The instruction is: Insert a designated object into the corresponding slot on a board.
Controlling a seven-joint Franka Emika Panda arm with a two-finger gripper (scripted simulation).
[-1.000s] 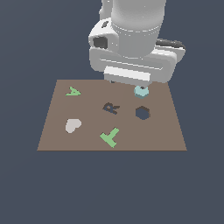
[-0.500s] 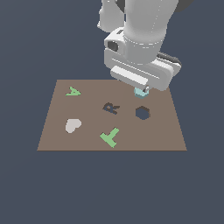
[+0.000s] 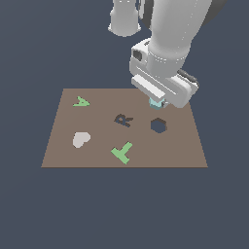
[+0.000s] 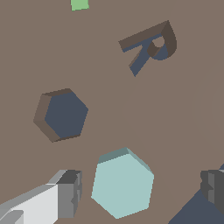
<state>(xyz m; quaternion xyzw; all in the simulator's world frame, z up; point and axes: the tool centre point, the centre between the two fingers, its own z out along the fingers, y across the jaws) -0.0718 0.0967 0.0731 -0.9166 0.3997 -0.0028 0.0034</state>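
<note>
You've got the gripper (image 4: 138, 188) low over the board (image 3: 63, 146), jaws spread wide, one finger (image 4: 68, 192) on each side of the pale teal hexagon block (image 4: 122, 183) with a visible gap both sides, so nothing is gripped. The block sits flat on the board near the far edge, just beside the dark hexagon slot (image 4: 64, 114), not in it. In the exterior view only a sliver of the block (image 3: 156, 102) shows under the hand, slot (image 3: 158, 125) just nearer the camera. R-shaped cutout (image 3: 123, 119) sits toward that view's left, with the green T piece (image 3: 122, 152) nearer the camera, and the green A piece (image 3: 81, 101) and pale grey heart (image 3: 80, 139) further left.
</note>
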